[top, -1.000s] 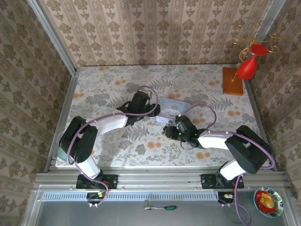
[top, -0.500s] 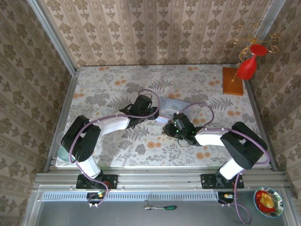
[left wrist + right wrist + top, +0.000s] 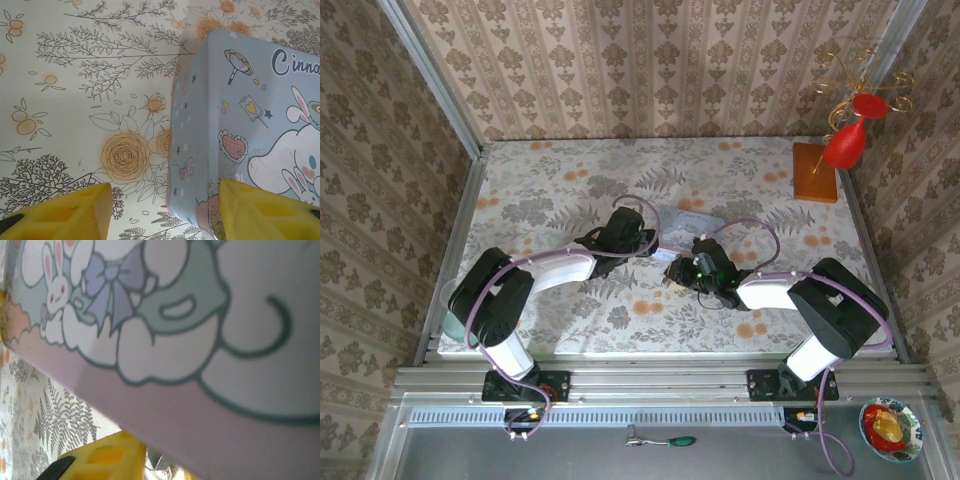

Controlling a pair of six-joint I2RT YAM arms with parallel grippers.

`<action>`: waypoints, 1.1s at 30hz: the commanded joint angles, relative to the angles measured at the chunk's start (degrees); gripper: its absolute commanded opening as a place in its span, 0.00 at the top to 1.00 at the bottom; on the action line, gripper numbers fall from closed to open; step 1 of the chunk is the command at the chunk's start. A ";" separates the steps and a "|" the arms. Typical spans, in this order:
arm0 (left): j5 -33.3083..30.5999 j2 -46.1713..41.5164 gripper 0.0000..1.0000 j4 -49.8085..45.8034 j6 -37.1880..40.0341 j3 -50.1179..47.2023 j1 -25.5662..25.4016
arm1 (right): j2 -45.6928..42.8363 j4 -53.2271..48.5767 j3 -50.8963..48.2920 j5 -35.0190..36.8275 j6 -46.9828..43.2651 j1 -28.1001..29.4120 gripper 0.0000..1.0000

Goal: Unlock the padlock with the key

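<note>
Patterned wallpaper closes in a table (image 3: 550, 190) under a flowered cloth, and a pale blue tin (image 3: 688, 218) with a cartoon rabbit lies near the middle of it. Both arms reach to the tin: the left arm (image 3: 565, 268) at its left end, the right arm (image 3: 770, 292) at its near edge.

From the left wrist, the left jaws stand part open with nothing in them. One yellow finger (image 3: 75, 215) is over bare cloth left of the tin and the other (image 3: 265, 210) is over its lid, so the tin's corner sits between them. The right jaws are pressed close against the tin's near side, with one yellow finger (image 3: 100, 460) showing below it; whether they are open or closed, or carry the key, I cannot tell.

The padlock I cannot make out for certain (a small glint of pale metal (image 3: 157, 460) just under the tin's edge, beside that finger, may be its loop or the key).

The main risk, as I judge it, is that the tin is not clamped. A push from the right arm could slide or turn it and swing the padlock off line. If the left jaws close as they stand, one finger would land on the lid rather than the side and tip the tin. A thin key could also twist in the grip or slip under the tin
</note>
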 commanded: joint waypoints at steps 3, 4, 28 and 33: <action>-1.76 -1.15 0.42 -2.70 -2.25 -1.76 -1.03 | 3.24 2.08 -0.25 1.03 1.64 -0.24 0.69; -1.74 -1.19 0.42 -2.68 -2.35 -1.73 -1.07 | 3.75 2.26 -0.15 1.14 1.69 -0.20 0.69; -3.47 -0.61 0.42 -5.35 -3.36 -1.08 -1.67 | 2.89 -4.04 0.25 6.33 -0.85 0.52 0.65; -2.79 -0.17 0.43 -5.78 -4.51 -0.69 -3.45 | -2.19 -8.13 -0.09 3.34 -6.78 -4.19 0.63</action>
